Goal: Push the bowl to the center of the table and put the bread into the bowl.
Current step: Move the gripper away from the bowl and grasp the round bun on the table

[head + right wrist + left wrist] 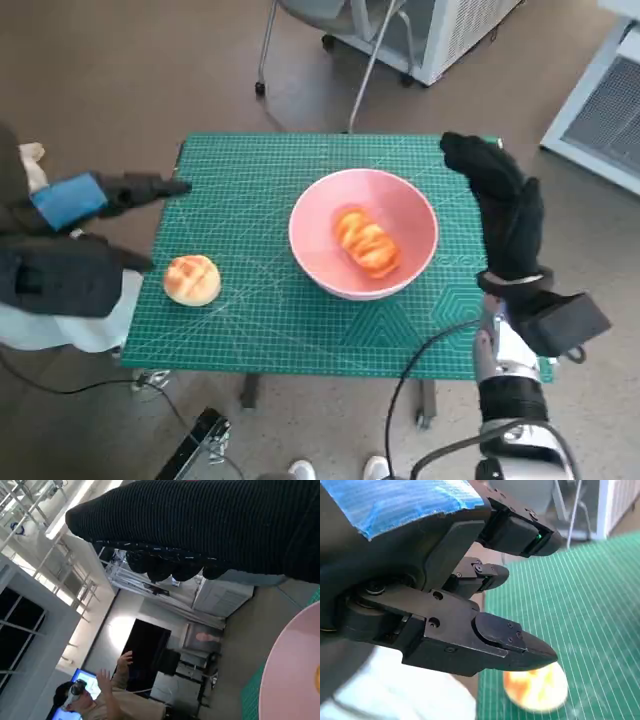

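A round, glossy bun [191, 279] lies just below the spread, empty left robot hand [120, 193]; the smooth pink bowl [363, 232] holding bread [366, 243] sits beside the open knitted right robot hand [503, 203].

The left hand [95, 197] hovers at the table's [260, 320] left edge, fingers [510, 635] stretched forward and apart, holding nothing. The right hand [505, 205] stands upright near the right edge toward the far corner, gloved fingers extended and empty, its pale forearm rising past the near right corner.
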